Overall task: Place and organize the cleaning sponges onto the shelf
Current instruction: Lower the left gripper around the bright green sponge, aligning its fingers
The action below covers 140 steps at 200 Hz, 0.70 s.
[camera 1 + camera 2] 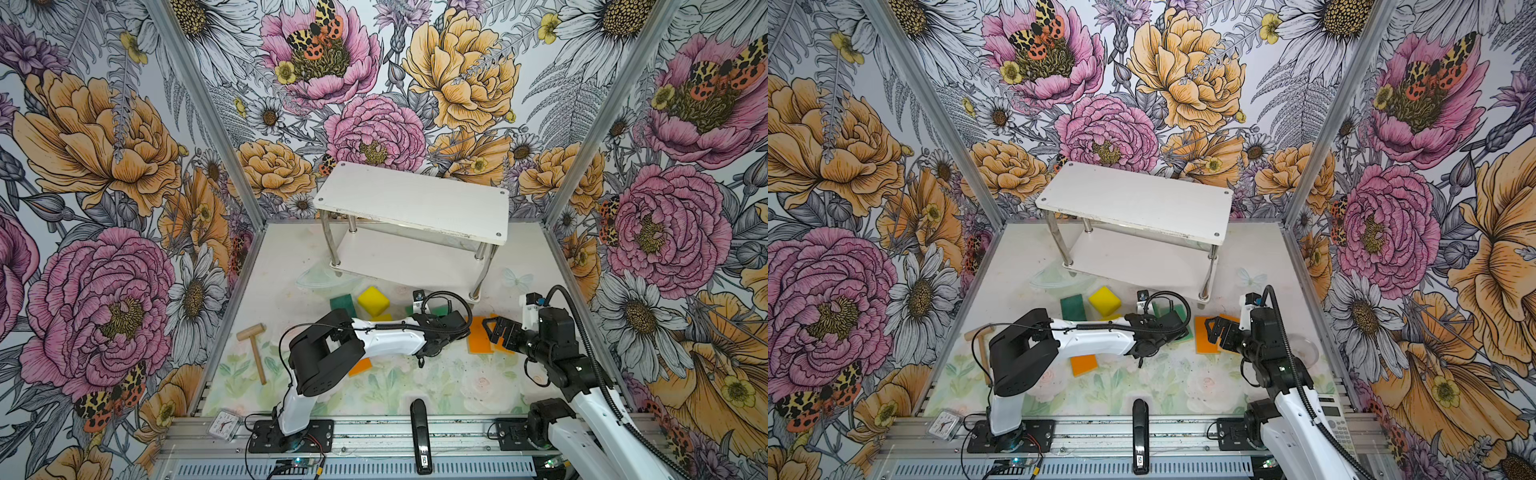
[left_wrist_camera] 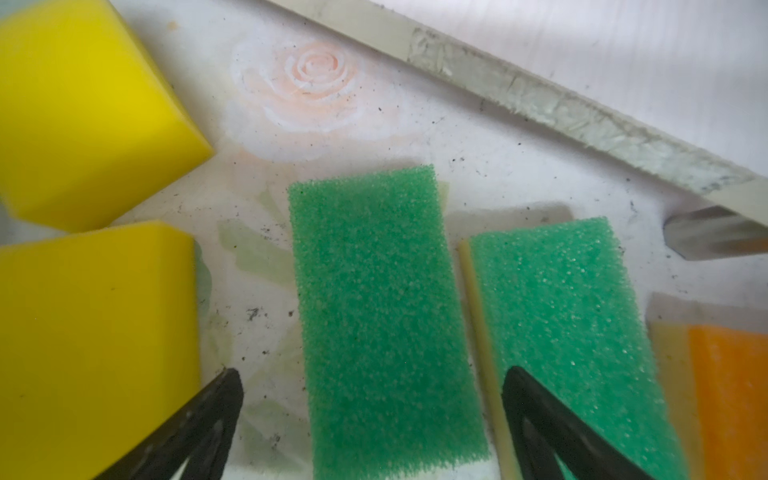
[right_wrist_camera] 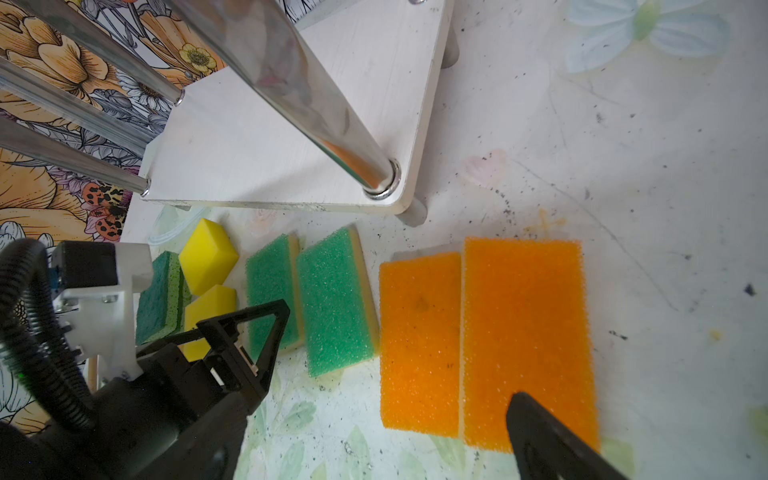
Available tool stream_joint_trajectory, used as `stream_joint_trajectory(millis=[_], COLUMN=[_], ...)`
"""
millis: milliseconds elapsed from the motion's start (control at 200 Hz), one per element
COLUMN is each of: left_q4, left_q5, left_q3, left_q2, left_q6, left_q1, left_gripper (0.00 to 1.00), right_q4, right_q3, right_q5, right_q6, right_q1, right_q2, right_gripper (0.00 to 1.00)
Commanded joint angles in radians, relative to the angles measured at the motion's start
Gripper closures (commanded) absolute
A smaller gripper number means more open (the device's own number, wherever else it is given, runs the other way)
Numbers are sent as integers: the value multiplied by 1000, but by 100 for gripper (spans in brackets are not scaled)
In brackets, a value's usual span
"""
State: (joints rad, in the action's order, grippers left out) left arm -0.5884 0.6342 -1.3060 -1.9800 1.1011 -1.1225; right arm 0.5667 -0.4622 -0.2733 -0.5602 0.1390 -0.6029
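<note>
No legible text or labels

Three walls enclose cell: back wall [image 1: 374, 83], left wall [image 1: 83, 208], right wall [image 1: 685, 208]. All papered with oversized pink and orange peonies, white daisies, spotted moths. Aluminium posts [image 1: 207, 112] stand at both back corners. Tabletop [image 1: 436, 386] pale, faded rose-and-leaf print, dark specks and scuffs. Aluminium rail [image 1: 374, 432] along near edge. Light even, shadows soft.

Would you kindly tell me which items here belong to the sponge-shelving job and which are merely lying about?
Job: orange sponges, light green sponges, dark green sponges, yellow sponges, shelf.
Lying about: wooden mallet, small clock, black stapler, keypad device.
</note>
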Motion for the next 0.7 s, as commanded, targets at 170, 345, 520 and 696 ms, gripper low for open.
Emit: stream_joint_trajectory(millis=[170,345,520,696], left_q4=[-13,-13,-13,-13], left_q5=[-25,-31,-34,-34], left_q3=[-16,-18,-22,-24], left_q2=[-24,-37,-50,-51], left_q6=[11,11,7,-1], left_q1=[7,7,7,7], left_gripper=[8,9,8,8], right_q4=[-8,-9,-8,-8], right_q3=[8,10,11,11], right_q5=[13,9,9,10], right_q6=[9,13,13,11], right_q1=[8,7,7,8], right_q2=[10,9,9,9], right_gripper=[0,0,0,0])
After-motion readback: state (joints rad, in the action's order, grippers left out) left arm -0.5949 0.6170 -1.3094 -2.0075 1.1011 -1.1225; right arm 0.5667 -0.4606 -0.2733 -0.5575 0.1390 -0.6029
